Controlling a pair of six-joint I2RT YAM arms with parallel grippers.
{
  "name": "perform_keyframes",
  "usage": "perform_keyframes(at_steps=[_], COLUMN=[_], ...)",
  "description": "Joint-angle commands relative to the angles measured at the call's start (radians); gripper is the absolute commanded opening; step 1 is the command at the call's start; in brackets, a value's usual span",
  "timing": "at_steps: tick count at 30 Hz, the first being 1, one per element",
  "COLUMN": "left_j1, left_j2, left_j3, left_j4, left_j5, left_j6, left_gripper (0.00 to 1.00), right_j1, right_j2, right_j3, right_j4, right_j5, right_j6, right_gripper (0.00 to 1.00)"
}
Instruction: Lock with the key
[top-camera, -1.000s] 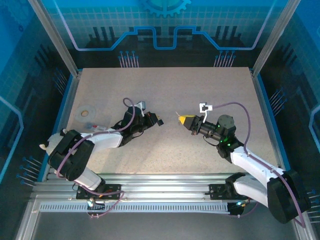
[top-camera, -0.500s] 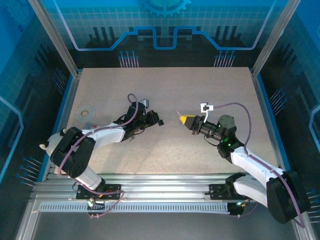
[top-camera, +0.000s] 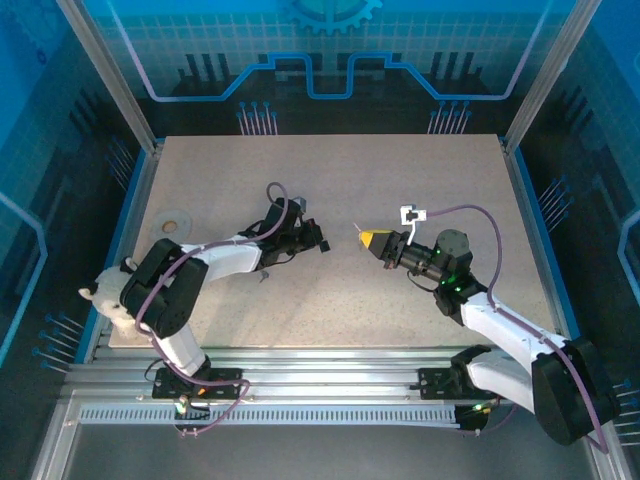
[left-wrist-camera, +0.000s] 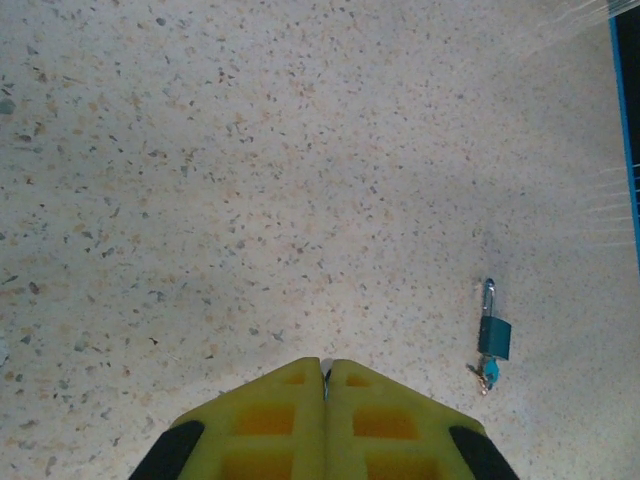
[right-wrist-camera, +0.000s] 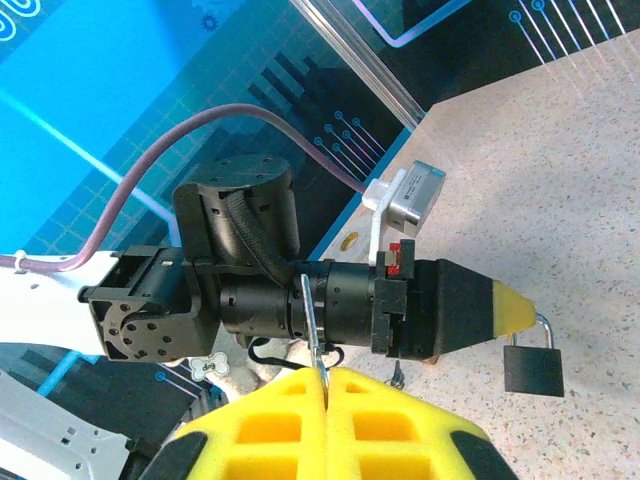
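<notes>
1. Padlock lies on the table, near the left gripper and off to one side of its tips.
2. The left gripper's yellow fingers are pressed together, on the shackle of another padlock.
3. The right gripper pinches a thin silver key that sticks out beyond its tips.
4. The two grippers face each other mid-table, apart.

small teal padlock flat on the speckled table
</notes>
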Motion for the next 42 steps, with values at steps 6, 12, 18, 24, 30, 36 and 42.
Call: perform_keyframes(at_steps=[6, 12, 18, 24, 30, 36, 42], left_j1=[0.021, 0.039, 0.050, 0.054, 0.055, 0.055, 0.055], left_j2=[0.071, 0.118, 0.157, 0.202, 0.228, 0.233, 0.231], left_j3=[0.069, 0.095, 0.131, 0.169, 0.192, 0.217, 0.229], left_j4=[-0.036, -0.025, -0.048, -0.098, -0.139, -0.203, -0.236], left_j5=[0.010, 0.030, 0.043, 0.055, 0.071, 0.050, 0.026], left_j6=[0.035, 0.036, 0.049, 0.064, 0.082, 0.123, 0.145], left_gripper=[0.00, 0.00, 0.00, 0.00, 0.00, 0.00, 0.00], right_j1=[-0.016, -0.015, -0.015, -0.015, -0.015, -0.015, -0.015], right_j2=[0.001, 0.005, 0.016, 0.029, 0.035, 0.041, 0.045], right_j3=[0.001, 0.003, 0.004, 0.009, 0.011, 0.012, 0.012], right_j4=[0.009, 0.008, 0.013, 0.012, 0.010, 0.010, 0.013], right_j5=[-0.006, -0.007, -0.013, -0.019, -0.019, -0.019, -0.021], right_j6=[0.008, 0.008, 0.012, 0.017, 0.019, 0.019, 0.021], right_gripper=[0.00, 0.00, 0.00, 0.00, 0.00, 0.00, 0.00])
